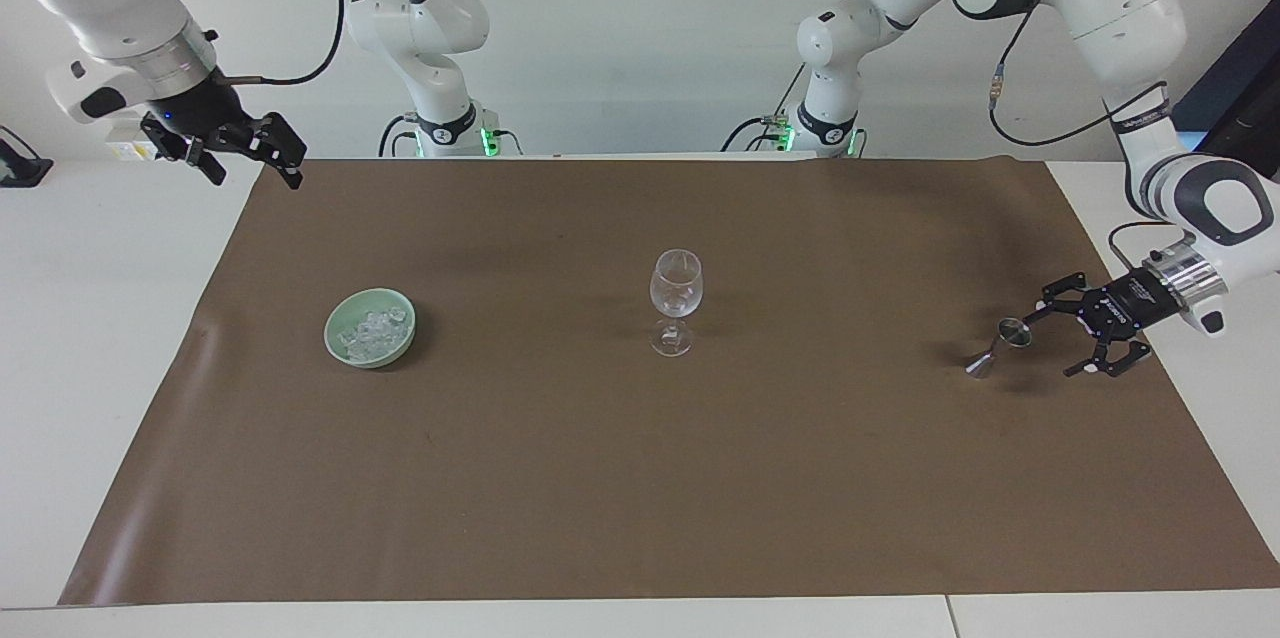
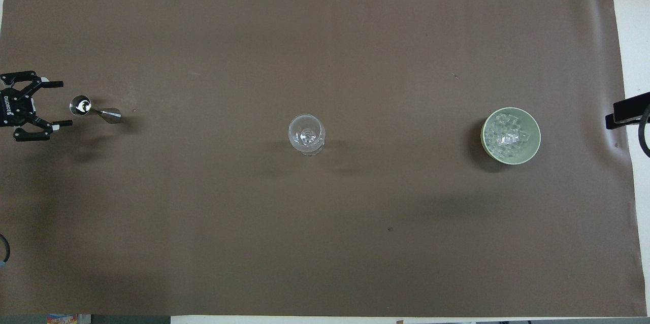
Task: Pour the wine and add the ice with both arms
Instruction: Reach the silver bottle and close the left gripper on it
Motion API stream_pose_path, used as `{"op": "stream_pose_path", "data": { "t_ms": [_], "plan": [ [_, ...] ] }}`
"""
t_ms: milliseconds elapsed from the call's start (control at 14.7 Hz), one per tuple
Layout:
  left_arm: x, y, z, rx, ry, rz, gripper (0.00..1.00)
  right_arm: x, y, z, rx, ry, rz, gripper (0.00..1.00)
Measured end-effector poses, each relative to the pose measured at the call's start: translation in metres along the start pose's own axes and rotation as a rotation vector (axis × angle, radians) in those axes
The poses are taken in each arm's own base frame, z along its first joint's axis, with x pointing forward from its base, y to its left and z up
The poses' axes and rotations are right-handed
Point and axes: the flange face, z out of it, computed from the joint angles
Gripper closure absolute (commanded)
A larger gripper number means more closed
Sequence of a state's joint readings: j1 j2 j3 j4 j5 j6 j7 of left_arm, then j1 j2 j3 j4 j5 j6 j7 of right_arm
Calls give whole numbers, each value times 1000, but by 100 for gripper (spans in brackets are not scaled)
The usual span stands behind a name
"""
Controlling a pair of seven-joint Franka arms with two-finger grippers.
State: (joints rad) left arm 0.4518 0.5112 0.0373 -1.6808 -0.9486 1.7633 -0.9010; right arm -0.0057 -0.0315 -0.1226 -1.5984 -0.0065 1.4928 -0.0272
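Note:
An empty clear wine glass (image 1: 676,303) (image 2: 306,134) stands mid-mat. The ice (image 1: 372,330) (image 2: 505,133) lies heaped in a pale green bowl (image 1: 345,310) (image 2: 533,147) toward the right arm's end. A small metal jigger (image 1: 1000,346) (image 2: 94,109) stands toward the left arm's end. My left gripper (image 1: 1052,344) (image 2: 65,103) hangs low beside the jigger, open toward it, fingertips just short of its cup, holding nothing. The right gripper (image 1: 256,170) waits open and raised over the mat's corner at the robots' end. Wine itself is out of view.
A brown mat (image 1: 640,478) (image 2: 325,243) covers most of the white table (image 1: 90,318). The two arm bases (image 1: 640,133) stand at the table's robot edge.

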Motion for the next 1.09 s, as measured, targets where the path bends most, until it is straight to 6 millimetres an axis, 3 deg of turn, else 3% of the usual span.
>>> {"op": "stream_pose_path", "data": {
  "t_ms": [477, 750, 1091],
  "plan": [
    [15, -43, 26, -68, -53, -31, 0, 0, 0, 0, 0, 0, 0, 0],
    [29, -60, 40, -175, -72, -72, 0, 0, 0, 0, 0, 0, 0, 0],
    [31, -78, 54, -250, -156, -143, 0, 0, 0, 0, 0, 0, 0, 0]
  ]
}}
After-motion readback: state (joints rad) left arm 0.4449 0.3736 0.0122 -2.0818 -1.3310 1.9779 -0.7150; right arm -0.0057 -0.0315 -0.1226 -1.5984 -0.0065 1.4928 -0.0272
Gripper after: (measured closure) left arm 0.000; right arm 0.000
